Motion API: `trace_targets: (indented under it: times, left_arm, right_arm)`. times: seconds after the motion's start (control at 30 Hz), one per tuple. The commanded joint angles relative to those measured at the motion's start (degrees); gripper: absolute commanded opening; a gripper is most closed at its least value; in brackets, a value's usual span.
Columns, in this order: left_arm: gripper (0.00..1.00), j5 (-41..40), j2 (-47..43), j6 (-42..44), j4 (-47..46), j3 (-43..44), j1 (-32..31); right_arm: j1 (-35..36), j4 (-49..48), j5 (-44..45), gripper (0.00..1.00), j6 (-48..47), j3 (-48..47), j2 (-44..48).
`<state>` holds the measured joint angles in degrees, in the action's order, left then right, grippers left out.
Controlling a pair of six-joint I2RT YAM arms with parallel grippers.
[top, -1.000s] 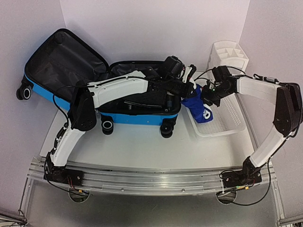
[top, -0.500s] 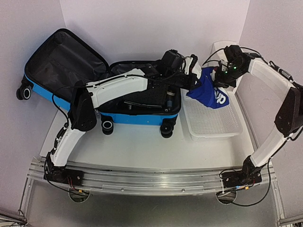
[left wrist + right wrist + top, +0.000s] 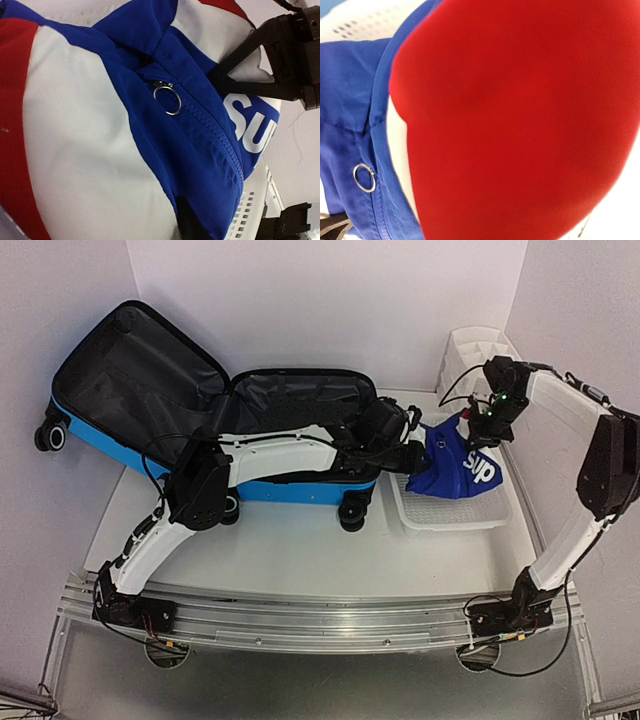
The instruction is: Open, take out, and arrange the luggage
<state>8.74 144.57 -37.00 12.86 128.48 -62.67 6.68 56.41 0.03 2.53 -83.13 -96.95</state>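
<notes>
Two tools meet on one blue garment (image 3: 455, 468) with white and red panels. Its big white letters read "SUP" from above, the rest folded away, and a metal ring pull (image 3: 167, 98) hangs on its zip. The right tool (image 3: 482, 434), pressed together, pinches the cloth's upper corner, its arm arched high. The left tool (image 3: 410, 455) lies against the garment's left edge; whether it grips, I cannot tell. Its arm stretches low across the luggage (image 3: 130, 370), which lies open at the bench's (image 3: 300, 550) back left. The garment hangs over a white mesh basket (image 3: 450, 518) beside the luggage, with a white organizer (image 3: 480, 350) behind. Open room lies along the bench's front strip.
</notes>
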Motion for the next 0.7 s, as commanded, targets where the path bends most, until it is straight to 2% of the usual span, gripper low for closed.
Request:
trace_targets:
  times: [0.0, 0.03, 0.13, 0.17, 0.3, 0.43, 0.53, 0.67]
  left_arm:
    - [0.48, -3.2, -1.7, -0.2, 6.4, 3.4, 0.3]
    - [0.57, -4.5, -2.2, 0.1, 8.3, 4.3, 0.3]
    - [0.92, -5.3, -3.2, 1.4, 10.5, 6.5, 0.3]
    - [0.97, -5.2, -3.2, 1.5, 11.1, 7.1, 0.3]
    - [1.00, -5.5, -3.6, 2.2, 14.2, 9.5, 0.4]
    - [1.00, -7.8, -4.4, 5.7, 17.3, 13.3, 0.4]
    - [0.99, -11.7, -6.5, 11.0, 18.1, 16.5, 0.8]
    - [0.96, -11.9, -11.7, 16.0, 17.9, 16.0, 3.1]
  right_arm:
    - [0.1, -0.3, -0.1, 0.21, -3.8, -3.1, -2.4]
    - [0.1, -0.3, 0.4, 0.30, -3.7, -3.5, -2.5]
    - [0.0, 1.1, 4.7, 0.47, -3.1, -5.5, -3.2]
    - [0.1, 1.9, 6.4, 0.49, -3.0, -6.3, -3.4]
    - [0.1, 6.6, 10.7, 0.52, -3.0, -11.8, -4.2]
    - [0.7, 9.8, 9.3, 0.52, 1.0, -17.1, -3.9]
    - [2.7, 9.1, 4.7, 0.48, 4.8, -16.3, -2.2]
    - [3.5, 2.4, -4.5, 0.42, 12.1, -9.1, -1.8]
